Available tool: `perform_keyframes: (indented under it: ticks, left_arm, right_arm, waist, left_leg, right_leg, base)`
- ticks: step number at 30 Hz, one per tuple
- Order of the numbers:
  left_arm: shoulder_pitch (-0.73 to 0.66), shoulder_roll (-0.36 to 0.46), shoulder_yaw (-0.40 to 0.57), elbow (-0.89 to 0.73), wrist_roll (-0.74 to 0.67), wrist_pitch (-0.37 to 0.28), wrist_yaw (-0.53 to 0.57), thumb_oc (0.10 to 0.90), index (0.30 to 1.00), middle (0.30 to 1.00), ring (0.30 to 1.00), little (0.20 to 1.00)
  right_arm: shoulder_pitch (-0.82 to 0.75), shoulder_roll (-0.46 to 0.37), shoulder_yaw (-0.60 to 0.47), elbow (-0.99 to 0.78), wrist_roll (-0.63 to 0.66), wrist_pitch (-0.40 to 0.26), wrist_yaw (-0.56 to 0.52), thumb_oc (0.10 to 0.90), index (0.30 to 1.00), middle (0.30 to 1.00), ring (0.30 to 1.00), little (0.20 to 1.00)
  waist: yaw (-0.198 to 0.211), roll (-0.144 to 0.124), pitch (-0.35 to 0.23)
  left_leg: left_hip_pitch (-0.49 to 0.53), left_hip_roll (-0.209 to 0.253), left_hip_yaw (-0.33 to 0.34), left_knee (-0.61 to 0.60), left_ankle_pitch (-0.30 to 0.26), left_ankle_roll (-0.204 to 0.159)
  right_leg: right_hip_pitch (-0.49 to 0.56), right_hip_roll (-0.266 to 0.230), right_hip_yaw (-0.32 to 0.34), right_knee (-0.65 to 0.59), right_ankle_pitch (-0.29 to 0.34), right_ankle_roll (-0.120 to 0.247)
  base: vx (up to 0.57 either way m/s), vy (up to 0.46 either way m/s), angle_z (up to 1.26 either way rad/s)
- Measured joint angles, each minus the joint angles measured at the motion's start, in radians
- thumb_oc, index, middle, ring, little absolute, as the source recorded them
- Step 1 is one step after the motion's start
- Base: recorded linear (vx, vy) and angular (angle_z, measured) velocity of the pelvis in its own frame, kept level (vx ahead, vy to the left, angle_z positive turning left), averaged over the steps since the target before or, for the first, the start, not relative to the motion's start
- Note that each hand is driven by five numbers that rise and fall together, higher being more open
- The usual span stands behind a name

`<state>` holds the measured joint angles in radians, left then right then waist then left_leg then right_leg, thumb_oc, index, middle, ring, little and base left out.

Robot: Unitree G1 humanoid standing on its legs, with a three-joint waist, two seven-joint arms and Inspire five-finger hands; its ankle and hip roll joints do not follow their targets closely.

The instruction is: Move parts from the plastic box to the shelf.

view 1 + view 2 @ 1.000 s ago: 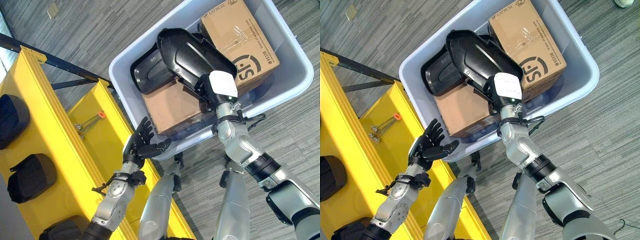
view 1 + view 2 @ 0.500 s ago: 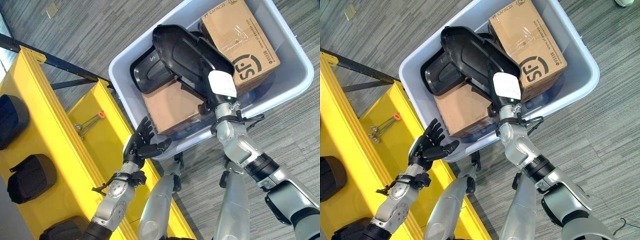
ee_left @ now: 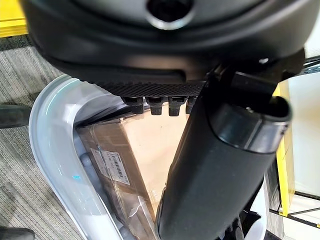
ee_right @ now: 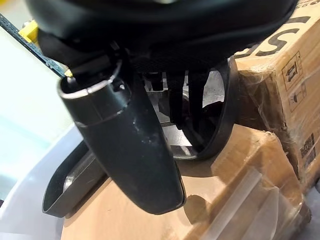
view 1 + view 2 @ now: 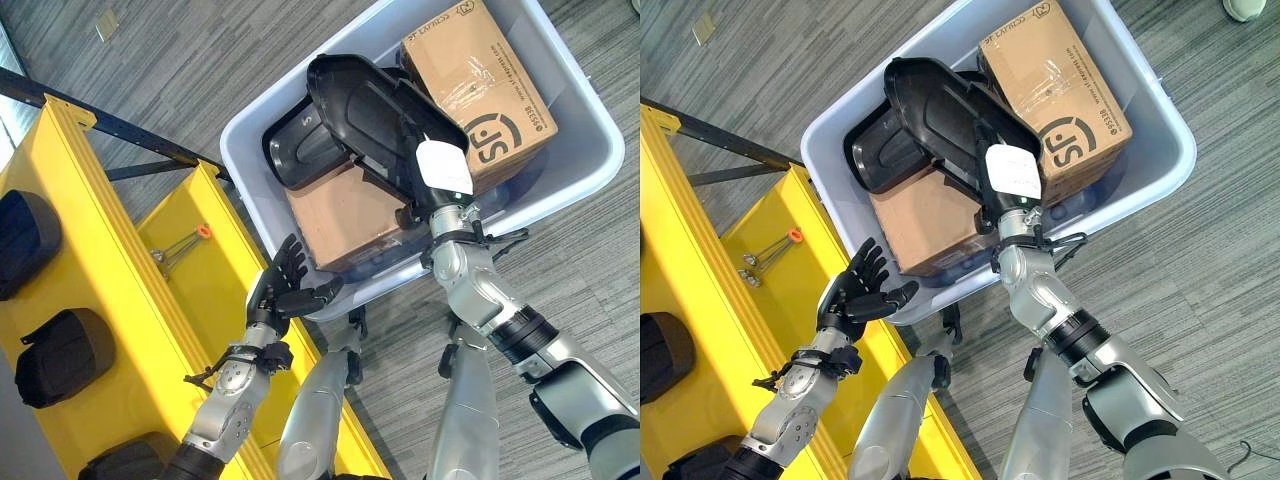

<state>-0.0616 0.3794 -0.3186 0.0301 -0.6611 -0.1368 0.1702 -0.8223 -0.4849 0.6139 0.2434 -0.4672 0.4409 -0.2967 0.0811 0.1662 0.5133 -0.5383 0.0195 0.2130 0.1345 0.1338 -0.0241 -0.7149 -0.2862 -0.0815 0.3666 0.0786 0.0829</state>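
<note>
Bright even light, soft shadows, blurred close-ups

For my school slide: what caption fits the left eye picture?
Right robot hand is open over a black part in the box.

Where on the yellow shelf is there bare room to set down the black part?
Yellow shelf: bare strip between the dark pads and divider; the bay beside the small tools is mostly bare. Plastic box is crowded with cardboard boxes and black parts.
</note>
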Motion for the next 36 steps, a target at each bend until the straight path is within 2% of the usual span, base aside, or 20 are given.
perform_keyframes:
  ticks: [7, 12, 36]
  left_arm:
    - [-0.002, 0.0, 0.0, 0.0, 0.0, 0.0, 0.001, 0.9, 1.0, 1.0, 1.0, 1.0]
    - [0.001, 0.001, 0.001, 0.0, 0.0, 0.001, 0.02, 0.9, 1.0, 1.0, 1.0, 1.0]
    - [-0.001, 0.001, 0.001, 0.001, 0.0, 0.004, 0.018, 0.9, 1.0, 1.0, 1.0, 1.0]
  right_arm:
    - [0.0, 0.0, -0.003, -0.008, 0.0, -0.027, -0.002, 0.9, 1.0, 1.0, 1.0, 1.0]
    - [-0.001, -0.002, -0.01, -0.098, 0.002, -0.042, -0.002, 0.9, 1.0, 1.0, 1.0, 1.0]
    - [-0.001, -0.005, -0.019, -0.133, -0.004, -0.036, 0.079, 0.9, 1.0, 1.0, 1.0, 1.0]
  waist:
    - [0.0, 0.0, 0.0]
    - [-0.005, 0.0, 0.0]
    - [-0.021, 0.0, 0.0]
  left_leg:
    - [0.003, 0.003, 0.002, 0.003, 0.002, 0.003]
    - [0.005, 0.014, 0.003, 0.0, 0.001, 0.002]
    - [0.042, 0.015, 0.004, -0.024, 0.004, 0.001]
  right_leg:
    - [0.012, 0.004, -0.002, -0.016, 0.015, 0.004]
    - [0.021, 0.016, -0.005, -0.036, 0.021, -0.005]
    - [0.06, 0.021, -0.01, -0.064, 0.028, -0.001]
  base:
    - [-0.04, -0.003, -0.01]
    - [-0.02, -0.002, -0.03]
    - [0.0, -0.005, 0.0]
